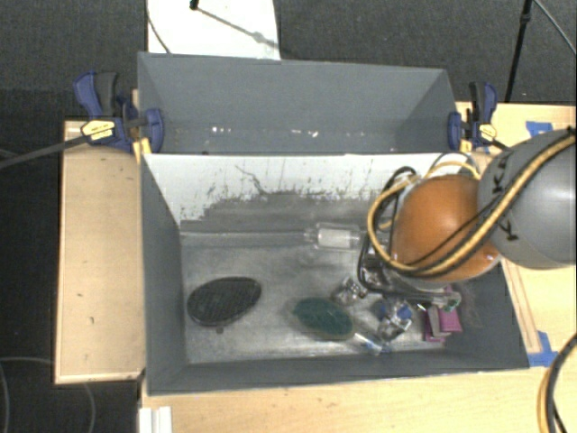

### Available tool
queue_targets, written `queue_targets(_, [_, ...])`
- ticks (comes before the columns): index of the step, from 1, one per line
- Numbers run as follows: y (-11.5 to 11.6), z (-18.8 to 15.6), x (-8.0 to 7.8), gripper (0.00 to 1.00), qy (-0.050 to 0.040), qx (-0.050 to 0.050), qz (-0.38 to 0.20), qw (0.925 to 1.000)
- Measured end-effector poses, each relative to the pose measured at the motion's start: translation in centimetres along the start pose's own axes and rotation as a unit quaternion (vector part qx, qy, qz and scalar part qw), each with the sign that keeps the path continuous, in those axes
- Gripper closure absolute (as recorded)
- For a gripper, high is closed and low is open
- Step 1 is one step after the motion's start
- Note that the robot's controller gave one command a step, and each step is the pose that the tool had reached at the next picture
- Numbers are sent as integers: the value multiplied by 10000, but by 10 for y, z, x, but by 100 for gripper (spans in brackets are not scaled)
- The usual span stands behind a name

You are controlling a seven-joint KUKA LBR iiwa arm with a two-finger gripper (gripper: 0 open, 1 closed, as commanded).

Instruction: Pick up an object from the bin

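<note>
Jaws are recorded low in the front right part of the bin (270,269), beneath the orange cover (437,219) on the wrist. Whether they stand apart or together cannot be told, as the mechanism merges with the clutter under it. No item is seen between them, so no hold is entered.

Items nearest: a small tangle of blue and silvery pieces (389,318) lies directly under the mechanism. A purple block (442,321) lies just beside the tangle on the right, and a dark green oval pad (323,317) just beside it on the left. Well apart are a black oval item (224,300) at front left and a clear bottle (335,236) lying on its side toward the back wall. The blue and silvery tangle is judged the likeliest candidate — this is not confirmed.

The step in hand is judged to be the closing on an item at the floor. Recommendations:
- Only one item should be straddled, with the closing line kept clear of the purple block and the green pad.
- The floor should be met lightly.
- Closure should be completed before any lift — and the lift taken straight up, away from the right wall.

Risk noted: small pieces may be nudged aside or pinched in pairs.
</note>
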State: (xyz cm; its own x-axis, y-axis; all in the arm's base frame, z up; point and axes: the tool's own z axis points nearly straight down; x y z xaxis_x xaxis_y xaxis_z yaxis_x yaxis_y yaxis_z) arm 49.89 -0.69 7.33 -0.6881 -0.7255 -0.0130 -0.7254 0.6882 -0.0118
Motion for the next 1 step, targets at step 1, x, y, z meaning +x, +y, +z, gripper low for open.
queue_targets(1, [49,-8,-31,0,-45,18,-16,10000])
